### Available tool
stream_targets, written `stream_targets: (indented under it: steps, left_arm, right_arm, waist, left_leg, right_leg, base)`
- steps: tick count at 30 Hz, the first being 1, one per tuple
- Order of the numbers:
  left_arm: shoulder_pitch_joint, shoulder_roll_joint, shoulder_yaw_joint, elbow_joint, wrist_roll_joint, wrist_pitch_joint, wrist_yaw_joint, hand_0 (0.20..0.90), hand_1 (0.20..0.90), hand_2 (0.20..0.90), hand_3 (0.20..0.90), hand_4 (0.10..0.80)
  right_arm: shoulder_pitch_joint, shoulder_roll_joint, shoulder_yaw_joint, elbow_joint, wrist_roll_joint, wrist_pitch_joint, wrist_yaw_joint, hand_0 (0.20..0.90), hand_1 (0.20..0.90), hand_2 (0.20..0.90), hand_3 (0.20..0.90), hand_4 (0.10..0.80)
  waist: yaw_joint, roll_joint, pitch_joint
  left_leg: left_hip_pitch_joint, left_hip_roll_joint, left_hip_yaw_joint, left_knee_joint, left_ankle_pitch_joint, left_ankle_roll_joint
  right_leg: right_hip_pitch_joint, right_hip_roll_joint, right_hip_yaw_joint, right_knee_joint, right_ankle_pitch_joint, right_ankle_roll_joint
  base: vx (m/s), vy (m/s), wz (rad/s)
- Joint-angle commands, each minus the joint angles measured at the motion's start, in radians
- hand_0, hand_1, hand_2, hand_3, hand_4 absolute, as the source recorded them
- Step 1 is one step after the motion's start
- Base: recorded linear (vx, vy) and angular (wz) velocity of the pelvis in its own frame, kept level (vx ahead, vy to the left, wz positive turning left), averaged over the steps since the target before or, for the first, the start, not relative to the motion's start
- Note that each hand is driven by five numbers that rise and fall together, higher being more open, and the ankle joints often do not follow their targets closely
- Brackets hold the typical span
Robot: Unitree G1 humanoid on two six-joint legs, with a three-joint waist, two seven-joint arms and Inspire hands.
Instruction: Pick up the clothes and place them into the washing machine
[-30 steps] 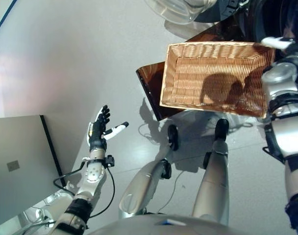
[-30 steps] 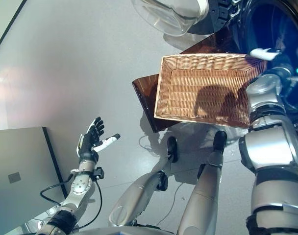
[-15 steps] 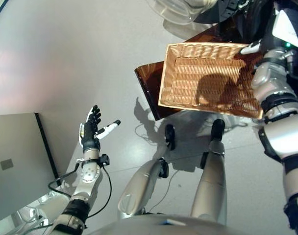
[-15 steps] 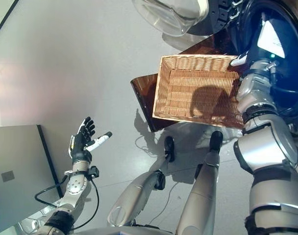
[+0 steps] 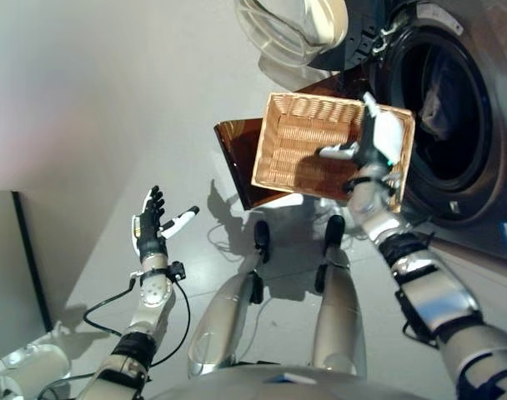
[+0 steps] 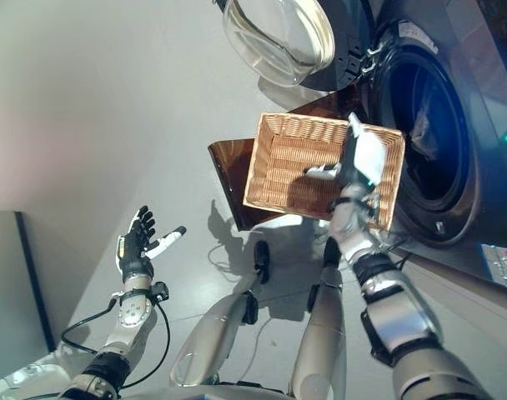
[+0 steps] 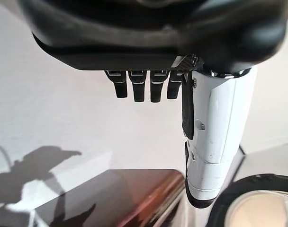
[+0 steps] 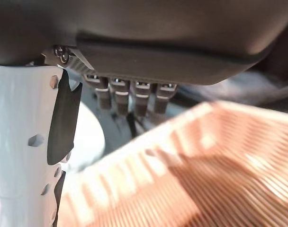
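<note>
The shallow wicker basket (image 5: 295,142) rests on the low dark brown box (image 5: 234,154) beside the washing machine (image 5: 441,125), and I see no clothes in it. Pale cloth (image 5: 433,104) lies inside the machine's dark drum. My right hand (image 5: 372,143) hovers over the basket's right side, fingers straight and holding nothing; its wrist view shows the basket (image 8: 205,179) just beyond the fingers (image 8: 134,97). My left hand (image 5: 151,229) is raised open over the floor at lower left, also holding nothing, and its fingers (image 7: 144,85) show straight in its wrist view.
The machine's round glass door (image 5: 291,29) stands open at the top, left of the drum opening. A dark panel (image 5: 24,258) lies at the far left on the grey floor (image 5: 112,108).
My right hand has come back from the drum opening to above the basket. The camera has shifted, bringing the drum and door into view. My left hand has stayed raised and open.
</note>
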Motion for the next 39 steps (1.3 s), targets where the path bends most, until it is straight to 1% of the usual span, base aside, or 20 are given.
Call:
stream_targets:
  steps: [1, 2, 5, 6, 8, 11, 14, 16, 17, 18, 19, 23, 24, 25, 26, 30, 34, 39]
  left_arm:
    - [-0.038, 0.035, 0.045, 0.039, 0.053, -0.067, 0.071, 0.9, 0.9, 0.9, 0.9, 0.8]
    - [-0.038, 0.035, 0.045, 0.039, 0.053, -0.068, 0.072, 0.9, 0.9, 0.9, 0.9, 0.8]
    - [-0.048, 0.029, 0.022, 0.142, 0.073, -0.044, 0.07, 0.9, 0.9, 0.9, 0.9, 0.8]
    - [-0.044, 0.023, 0.022, 0.156, 0.059, -0.04, 0.058, 0.9, 0.9, 0.9, 0.9, 0.8]
    - [-0.041, 0.023, 0.026, 0.237, 0.038, -0.029, 0.024, 0.9, 0.9, 0.9, 0.9, 0.8]
    - [-0.04, 0.024, 0.03, 0.357, 0.035, -0.001, -0.03, 0.9, 0.9, 0.9, 0.9, 0.8]
    - [-0.038, 0.019, 0.031, 0.477, 0.054, 0.039, -0.084, 0.9, 0.9, 0.9, 0.9, 0.8]
    - [-0.035, 0.013, 0.018, 0.533, 0.097, 0.071, -0.125, 0.9, 0.9, 0.9, 0.9, 0.8]
    - [-0.023, 0.007, 0.018, 0.556, 0.117, 0.09, -0.159, 0.9, 0.9, 0.9, 0.9, 0.8]
    - [-0.022, 0.008, 0.018, 0.556, 0.117, 0.09, -0.159, 0.9, 0.9, 0.9, 0.9, 0.8]
    - [-0.009, 0.0, 0.011, 0.579, 0.146, 0.112, -0.201, 0.9, 0.9, 0.9, 0.9, 0.8]
    - [0.007, -0.009, 0.003, 0.591, 0.189, 0.128, -0.225, 0.9, 0.9, 0.9, 0.9, 0.8]
    - [0.02, -0.019, 0.005, 0.61, 0.224, 0.147, -0.238, 0.9, 0.9, 0.9, 0.9, 0.8]
    - [0.02, -0.019, 0.005, 0.61, 0.225, 0.147, -0.237, 0.9, 0.9, 0.9, 0.9, 0.8]
    - [0.028, -0.027, 0.007, 0.632, 0.254, 0.173, -0.25, 0.9, 0.9, 0.9, 0.9, 0.8]
    - [0.037, -0.04, 0.014, 0.672, 0.268, 0.209, -0.276, 0.9, 0.9, 0.9, 0.9, 0.8]
    - [0.045, -0.046, 0.011, 0.688, 0.29, 0.228, -0.297, 0.9, 0.9, 0.9, 0.9, 0.8]
    - [0.049, -0.051, 0.003, 0.682, 0.307, 0.234, -0.301, 0.9, 0.9, 0.9, 0.9, 0.8]
  right_arm:
    - [0.023, 0.013, -0.036, -0.096, -0.009, -0.102, -0.068, 0.9, 0.9, 0.9, 0.9, 0.8]
    - [0.024, 0.013, -0.036, -0.097, -0.009, -0.102, -0.068, 0.9, 0.9, 0.9, 0.9, 0.8]
    - [0.153, 0.063, -0.042, -0.068, 0.032, -0.13, -0.031, 0.9, 0.9, 0.9, 0.9, 0.8]
    - [0.193, 0.076, -0.05, -0.053, 0.055, -0.14, -0.011, 0.9, 0.9, 0.9, 0.9, 0.8]
    - [0.265, 0.089, -0.06, -0.029, 0.078, -0.144, 0.03, 0.9, 0.9, 0.9, 0.9, 0.8]
    - [0.353, 0.11, -0.084, 0.034, 0.098, -0.147, 0.101, 0.9, 0.9, 0.9, 0.9, 0.8]
    - [0.417, 0.129, -0.11, 0.109, 0.113, -0.14, 0.165, 0.9, 0.9, 0.9, 0.9, 0.8]
    - [0.442, 0.144, -0.12, 0.189, 0.109, -0.129, 0.203, 0.9, 0.9, 0.9, 0.9, 0.8]
    - [0.463, 0.155, -0.137, 0.259, 0.122, -0.125, 0.244, 0.9, 0.9, 0.9, 0.9, 0.8]
    - [0.463, 0.155, -0.137, 0.259, 0.122, -0.125, 0.244, 0.9, 0.9, 0.9, 0.9, 0.8]
    - [0.479, 0.167, -0.148, 0.337, 0.122, -0.108, 0.277, 0.9, 0.9, 0.9, 0.9, 0.8]
    - [0.492, 0.174, -0.149, 0.41, 0.11, -0.093, 0.308, 0.9, 0.9, 0.9, 0.9, 0.8]
    - [0.509, 0.183, -0.144, 0.463, 0.086, -0.078, 0.334, 0.9, 0.9, 0.9, 0.9, 0.8]
    - [0.509, 0.183, -0.143, 0.463, 0.086, -0.078, 0.334, 0.9, 0.9, 0.9, 0.9, 0.8]
    - [0.522, 0.187, -0.154, 0.509, 0.067, -0.061, 0.334, 0.9, 0.9, 0.9, 0.9, 0.8]
    - [0.545, 0.179, -0.22, 0.51, 0.116, -0.066, 0.329, 0.9, 0.9, 0.9, 0.9, 0.8]
    - [0.552, 0.177, -0.244, 0.538, 0.143, -0.057, 0.348, 0.9, 0.9, 0.9, 0.9, 0.8]
    - [0.545, 0.182, -0.237, 0.551, 0.146, -0.05, 0.368, 0.9, 0.9, 0.9, 0.9, 0.8]
  waist:
    - [-0.002, -0.037, -0.016]
    - [-0.002, -0.037, -0.016]
    - [-0.012, -0.072, -0.035]
    - [-0.016, -0.082, -0.047]
    - [-0.025, -0.101, -0.073]
    - [-0.04, -0.132, -0.124]
    - [-0.045, -0.15, -0.175]
    - [-0.048, -0.162, -0.211]
    - [-0.053, -0.171, -0.245]
    - [-0.052, -0.171, -0.243]
    - [-0.056, -0.175, -0.275]
    - [-0.056, -0.173, -0.297]
    - [-0.058, -0.17, -0.316]
    - [-0.058, -0.17, -0.316]
    - [-0.062, -0.167, -0.337]
    - [-0.079, -0.159, -0.365]
    - [-0.086, -0.152, -0.387]
    - [-0.086, -0.149, -0.4]
  left_leg:
    - [-0.024, 0.041, -0.001, 0.069, -0.056, -0.087]
    - [-0.022, 0.041, -0.002, 0.069, -0.056, -0.087]
    - [0.044, 0.048, -0.008, 0.067, -0.066, -0.085]
    - [0.069, 0.051, -0.007, 0.061, -0.07, -0.086]
    - [0.116, 0.056, -0.008, 0.052, -0.076, -0.085]
    - [0.188, 0.063, -0.012, 0.043, -0.087, -0.086]
    - [0.253, 0.068, -0.014, 0.019, -0.094, -0.084]
    - [0.291, 0.072, -0.008, 0.006, -0.099, -0.084]
    - [0.323, 0.075, -0.001, -0.01, -0.103, -0.084]
    - [0.325, 0.075, -0.001, -0.011, -0.103, -0.084]
    - [0.353, 0.077, 0.004, -0.026, -0.107, -0.084]
    - [0.385, 0.077, 0.01, -0.047, -0.108, -0.086]
    - [0.413, 0.076, 0.013, -0.067, -0.106, -0.086]
    - [0.414, 0.076, 0.013, -0.068, -0.106, -0.086]
    - [0.441, 0.074, 0.01, -0.088, -0.107, -0.085]
    - [0.476, 0.071, 0.017, -0.09, -0.119, -0.08]
    - [0.504, 0.072, 0.021, -0.095, -0.127, -0.078]
    - [0.519, 0.072, 0.016, -0.099, -0.132, -0.078]
  right_leg:
    - [0.134, -0.009, -0.018, -0.048, -0.048, 0.008]
    - [0.136, -0.009, -0.019, -0.048, -0.048, 0.008]
    - [0.209, -0.002, -0.031, -0.059, -0.053, 0.008]
    - [0.238, 0.002, -0.036, -0.068, -0.055, 0.009]
    - [0.287, 0.006, -0.042, -0.082, -0.059, 0.012]
    - [0.364, 0.014, -0.048, -0.103, -0.067, 0.017]
    - [0.423, 0.022, -0.053, -0.128, -0.068, 0.021]
    - [0.461, 0.029, -0.051, -0.148, -0.064, 0.024]
    - [0.485, 0.031, -0.048, -0.17, -0.06, 0.026]
    - [0.487, 0.031, -0.048, -0.171, -0.059, 0.026]
    - [0.509, 0.031, -0.045, -0.19, -0.055, 0.028]
    - [0.54, 0.03, -0.045, -0.208, -0.052, 0.031]
    - [0.561, 0.029, -0.048, -0.212, -0.056, 0.032]
    - [0.562, 0.029, -0.048, -0.212, -0.057, 0.032]
    - [0.582, 0.028, -0.051, -0.212, -0.065, 0.034]
    - [0.612, 0.031, -0.041, -0.21, -0.074, 0.033]
    - [0.636, 0.032, -0.037, -0.21, -0.084, 0.033]
    - [0.651, 0.031, -0.04, -0.214, -0.088, 0.033]
  base:
    - [0.0, 0.0, 0.0]
    - [0.039, -0.017, 0.03]
    - [0.093, -0.037, 0.04]
    - [0.115, -0.028, -0.08]
    - [0.128, -0.027, -0.13]
    - [0.121, -0.033, -0.06]
    - [0.124, -0.023, -0.03]
    - [0.123, -0.011, -0.13]
    - [0.099, -0.003, -0.11]
    - [0.13, -0.004, -0.1]
    - [0.064, -0.003, -0.06]
    - [0.065, 0.006, -0.08]
    - [0.075, 0.007, -0.02]
    - [0.111, 0.01, 0.04]
    - [0.087, 0.009, 0.06]
    - [0.094, 0.007, -0.03]
    - [0.08, 0.001, -0.01]
    - [0.026, -0.003, 0.0]
